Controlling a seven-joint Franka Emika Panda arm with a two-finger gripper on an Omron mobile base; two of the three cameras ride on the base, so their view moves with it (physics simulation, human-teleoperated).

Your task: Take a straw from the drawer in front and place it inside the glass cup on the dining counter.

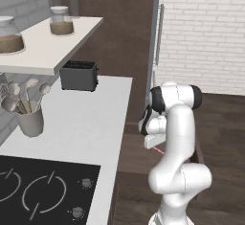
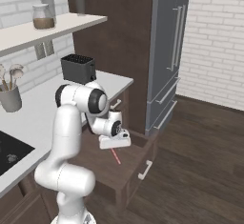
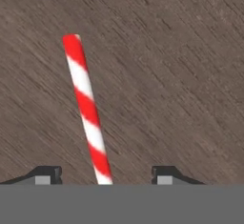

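claw spread, straw between fingertips

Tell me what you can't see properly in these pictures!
- Straw: in the hand view its near end runs out at the bottom, between the gripper fingertips. The tips do not touch it.
- Straw in the left base view: the arm hides most of it.
- Drawer: in the right base view the arm covers its rear part.
- Utensils in the holder: blurred in the left base view.
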